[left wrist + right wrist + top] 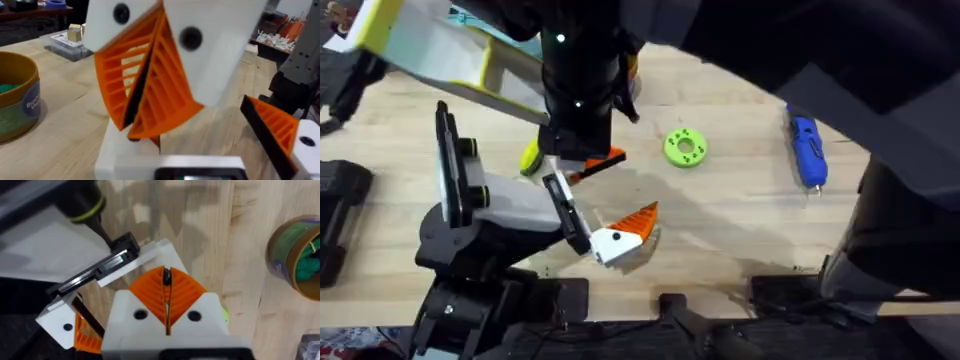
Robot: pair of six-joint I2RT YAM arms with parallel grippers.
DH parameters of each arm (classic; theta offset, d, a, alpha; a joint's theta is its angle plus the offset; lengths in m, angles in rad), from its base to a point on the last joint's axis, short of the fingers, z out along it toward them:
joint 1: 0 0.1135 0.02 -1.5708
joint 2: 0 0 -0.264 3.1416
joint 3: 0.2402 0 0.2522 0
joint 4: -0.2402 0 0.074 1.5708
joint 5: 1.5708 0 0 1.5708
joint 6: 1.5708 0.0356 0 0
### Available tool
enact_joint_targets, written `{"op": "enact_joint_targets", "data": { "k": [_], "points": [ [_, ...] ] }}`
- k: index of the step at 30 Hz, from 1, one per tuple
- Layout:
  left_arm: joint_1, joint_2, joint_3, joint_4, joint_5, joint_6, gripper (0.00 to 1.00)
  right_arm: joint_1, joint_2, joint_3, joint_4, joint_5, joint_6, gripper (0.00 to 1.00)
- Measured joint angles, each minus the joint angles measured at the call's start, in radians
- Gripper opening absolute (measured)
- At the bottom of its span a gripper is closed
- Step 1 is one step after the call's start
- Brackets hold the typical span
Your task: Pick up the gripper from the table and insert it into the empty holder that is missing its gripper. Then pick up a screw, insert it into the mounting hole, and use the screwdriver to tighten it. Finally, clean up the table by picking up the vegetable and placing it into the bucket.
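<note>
The holder [510, 200] stands at the table's lower left, white and black with yellow-green knobs; its rail [110, 265] carries a ribbed orange finger [625, 232] [275, 130]. My right gripper [582, 165] [166, 280] [134, 131] points down at the rail's free end, shut on the small dark screw, which shows between the fingertips. The gripper's white block [155, 255] [112, 150] sits against the rail. The yellow-green vegetable [530, 157] [223, 315] lies just beside my right fingers. The blue screwdriver [807, 150] lies far right. The bucket [15, 95] [295, 255] stands beyond. The screw is between my right fingertips.
A bright green disc with holes [685, 147] lies mid-table. The right arm [800, 50] spans the upper right, large and dark. A white-and-yellow object [430, 50] crosses the upper left. A clear box [65, 42] sits at the far edge, black gear [340, 210] at the left.
</note>
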Motion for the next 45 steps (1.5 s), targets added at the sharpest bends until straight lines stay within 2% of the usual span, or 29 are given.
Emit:
{"op": "enact_joint_targets", "data": {
  "k": [45],
  "points": [
    [0.000,0.000,0.000,0.000,0.000,-0.006,0.987,0.000,0.018,0.000,-0.019,-0.003,0.000,0.016]
  ]
}}
